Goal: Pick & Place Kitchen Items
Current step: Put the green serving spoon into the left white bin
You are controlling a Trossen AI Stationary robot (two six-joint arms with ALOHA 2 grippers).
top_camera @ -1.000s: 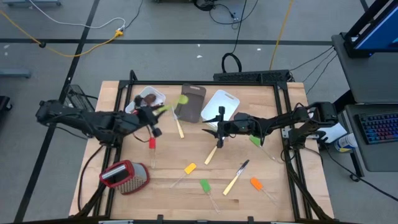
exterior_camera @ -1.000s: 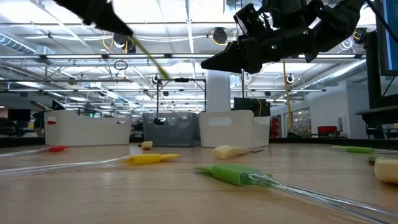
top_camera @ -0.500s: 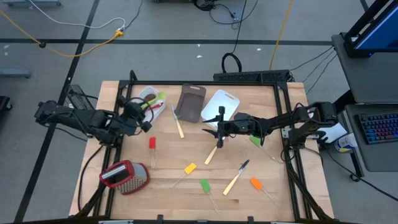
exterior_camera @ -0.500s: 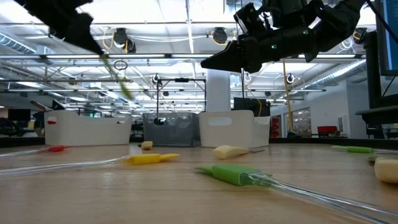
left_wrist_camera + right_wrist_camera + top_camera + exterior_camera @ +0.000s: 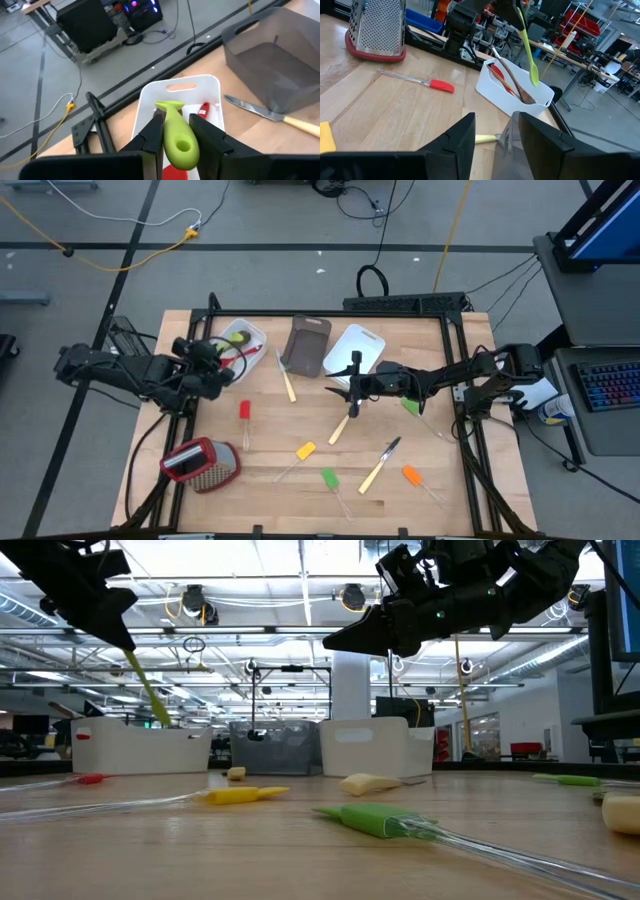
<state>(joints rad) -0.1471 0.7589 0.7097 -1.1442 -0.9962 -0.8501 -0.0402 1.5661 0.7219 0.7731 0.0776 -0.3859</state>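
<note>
Left gripper (image 5: 177, 145) was clamped on a green spoon (image 5: 176, 131), fingers (image 5: 152, 137) pressed against both sides of the handle end, bowl pointing away from the wrist. It hung above the white tub (image 5: 243, 340) at the far-left corner of the table (image 5: 440, 430); in the right wrist view the spoon bowl (image 5: 530, 50) dangled over the tub's open top, not touching it. The tub already held a wooden spoon (image 5: 512, 80) and a red utensil (image 5: 204, 109).

Right gripper (image 5: 492, 132) hovered above the middle of the table, near the other white tub, jaws partly apart with nothing between them.

Items lying on the table:
- pale-handled knife (image 5: 286, 376), just right of the white tub, beside the dark tub (image 5: 307, 345)
- red spatula (image 5: 245, 413), left of centre
- yellow spatula (image 5: 303, 452) and green spatula (image 5: 330, 480), near edge
- second knife (image 5: 380, 465), near centre-right
- orange spatula (image 5: 412, 476), near-right
- pale-handled knife (image 5: 340, 428) below the right gripper
- green utensil (image 5: 410, 407) on the right

Grater (image 5: 198, 462) lay at the near-left corner.
</note>
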